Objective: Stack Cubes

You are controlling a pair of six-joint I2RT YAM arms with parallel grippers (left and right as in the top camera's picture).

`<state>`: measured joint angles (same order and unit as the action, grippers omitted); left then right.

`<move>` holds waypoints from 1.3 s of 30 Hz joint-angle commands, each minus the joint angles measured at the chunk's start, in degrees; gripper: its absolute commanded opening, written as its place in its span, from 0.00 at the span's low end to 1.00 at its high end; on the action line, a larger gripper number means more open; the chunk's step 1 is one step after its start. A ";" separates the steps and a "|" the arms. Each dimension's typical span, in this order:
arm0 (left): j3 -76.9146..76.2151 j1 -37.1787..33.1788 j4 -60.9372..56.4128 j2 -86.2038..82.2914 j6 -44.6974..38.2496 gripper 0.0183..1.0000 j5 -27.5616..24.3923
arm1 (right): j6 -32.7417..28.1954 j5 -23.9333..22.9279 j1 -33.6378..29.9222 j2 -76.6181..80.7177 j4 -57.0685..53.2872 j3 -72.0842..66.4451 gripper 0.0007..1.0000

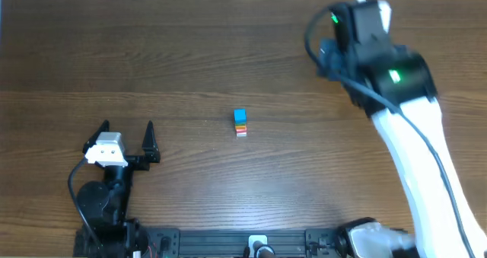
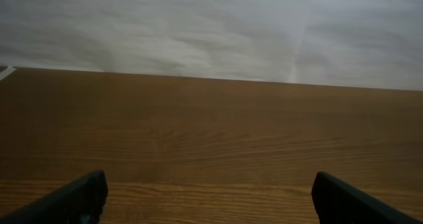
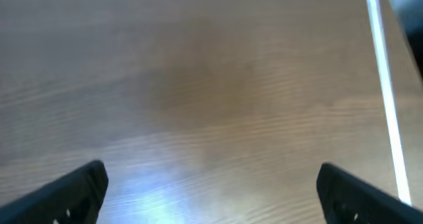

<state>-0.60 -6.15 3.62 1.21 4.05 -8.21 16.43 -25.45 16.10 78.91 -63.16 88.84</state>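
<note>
Top view is showing a small stack of cubes (image 1: 240,124) standing near the middle of the brown wooden table (image 1: 228,52). A blue cube (image 1: 240,115) is sitting on top and an orange cube (image 1: 240,125) is lying right under it. The lowest part is looking pale with a reddish touch, too small for me to say more.

The left claw (image 1: 127,125) is resting low near its base, well to the left of the stack. Its two dark fingers (image 1: 150,129) are spreading wide with nothing between them. From its own wrist camera the fingers are poking in at the two corners, far apart, and are looking along bare wood toward a pale wall (image 2: 211,26).

The right arm (image 1: 411,129), white with a black head and green lights glowing, is reaching up to the far right corner of the table, well apart from the stack. The right claw (image 3: 211,178) is gaping wide too and is holding nothing. It is hanging over bare wood, and a thin white strip (image 3: 383,85) is running along one side of that spot.
</note>
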 commanded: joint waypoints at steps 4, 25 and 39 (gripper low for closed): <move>0.26 -0.31 0.04 -0.46 -0.83 1.00 -0.52 | -7.30 6.86 -0.70 -24.50 20.33 -29.27 0.99; 0.26 -0.31 0.02 -0.46 -0.83 1.00 -0.52 | -11.39 23.26 -17.64 -72.83 54.38 -79.84 0.99; 0.26 -0.31 0.04 -0.46 -0.83 1.00 -0.52 | -11.41 25.68 -18.27 -78.60 55.69 -87.03 0.99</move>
<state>-0.60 -6.15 3.62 1.17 4.05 -8.23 5.52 -0.93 -1.91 0.89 -7.70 2.44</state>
